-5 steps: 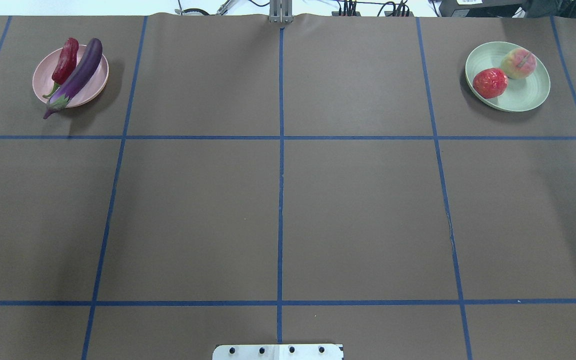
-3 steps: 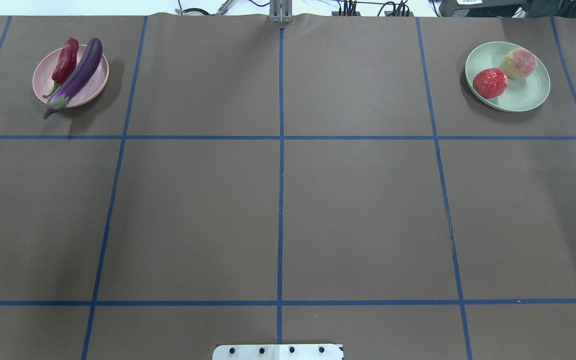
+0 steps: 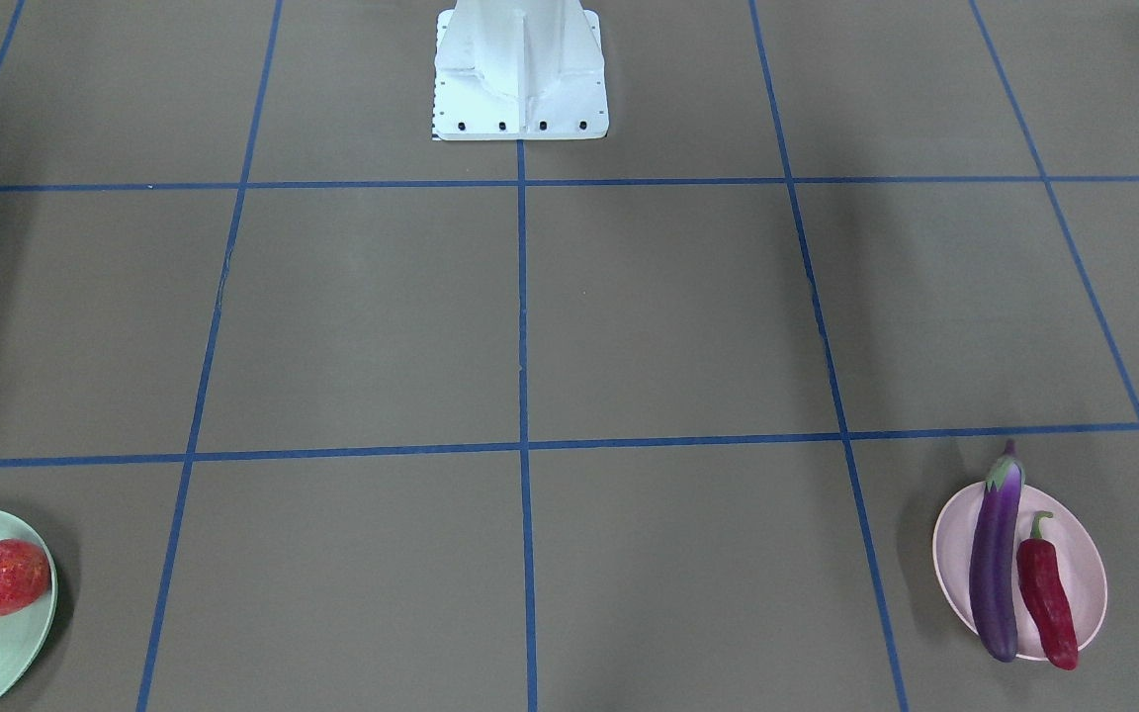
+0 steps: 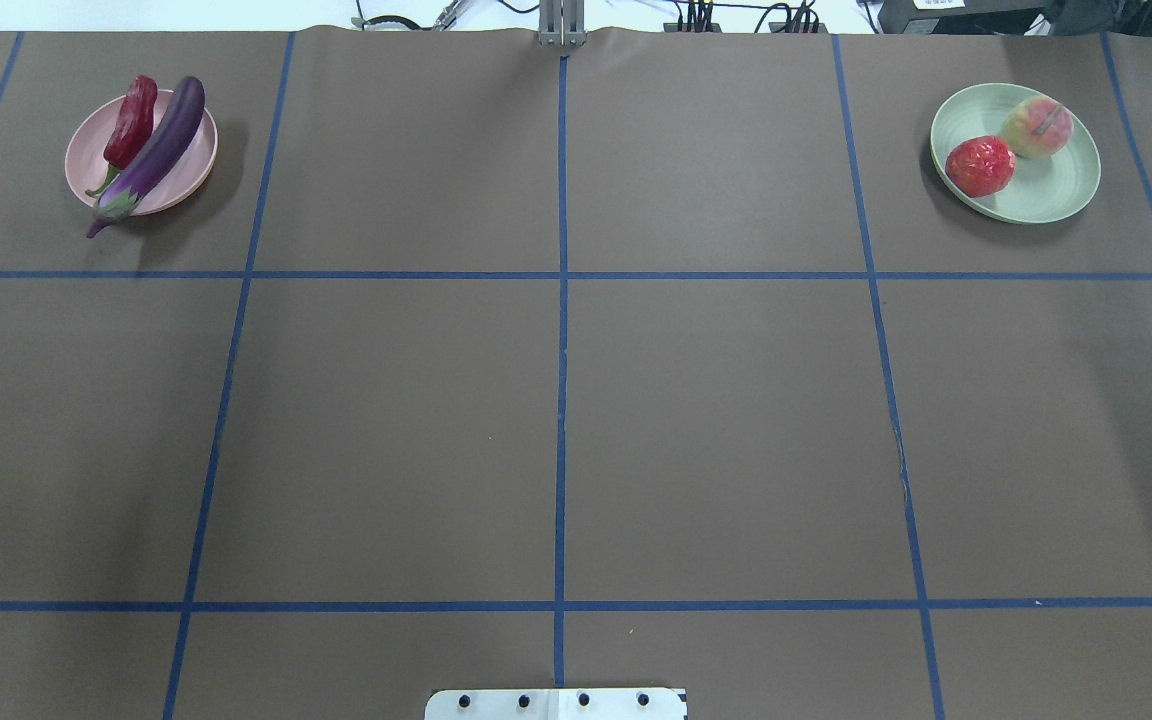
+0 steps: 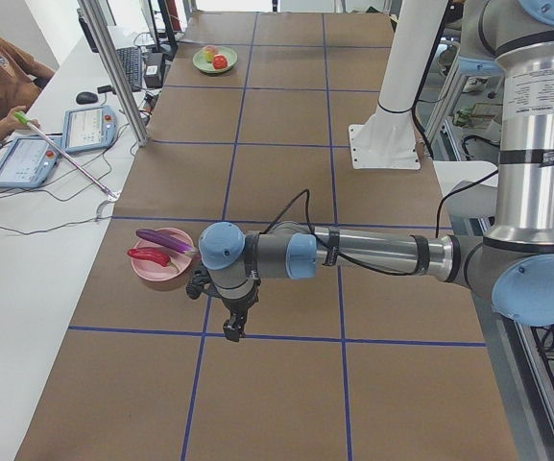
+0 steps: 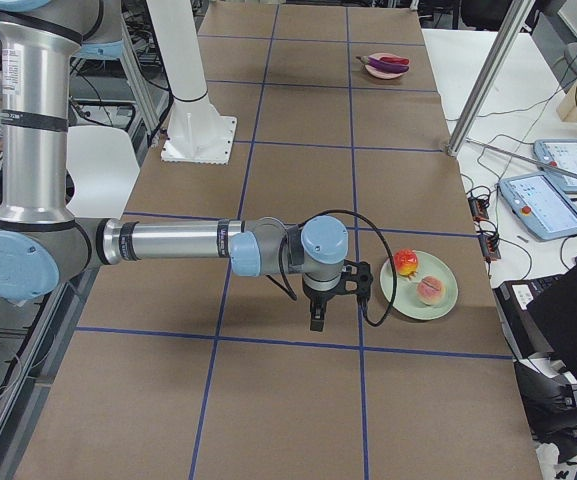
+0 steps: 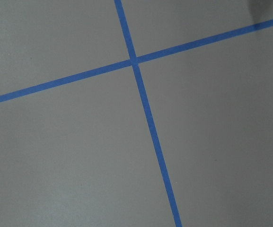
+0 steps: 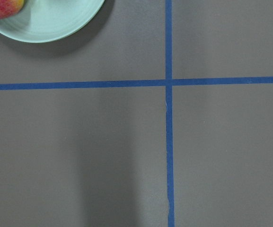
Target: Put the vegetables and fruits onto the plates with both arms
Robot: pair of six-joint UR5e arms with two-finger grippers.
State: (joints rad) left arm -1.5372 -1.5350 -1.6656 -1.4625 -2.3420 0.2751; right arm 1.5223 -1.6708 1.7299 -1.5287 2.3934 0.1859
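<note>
Vegetables and fruits all lie on plates atop the flat, matte brown counter (image 4: 716, 420), which is gridded with blue tape. Two silver-grey jointed metal arms, left (image 5: 382, 254) and right (image 6: 168, 242), stretch out above it. Each black tool, left (image 5: 233, 325) and right (image 6: 316, 318), points down at the counter; I cannot tell whether either is clenched or released. Near the right tool, on its side away from the robot, sits the round, faintly ringed mint-green plate (image 4: 1046, 185). Near the left tool, likewise outward, sits the smooth oval pale-pink plate (image 4: 194, 165). The long glossy purple eggplant (image 4: 156, 150) overhangs the pink rim, greenish cap toward the tool. On the mint plate the round speckled red pomegranate (image 4: 979, 165) and the yellow-green, pink-blushed peach (image 4: 1037, 127) lie side by side. The wrinkled red chili pepper (image 4: 131, 125) lies alongside the eggplant.
</note>
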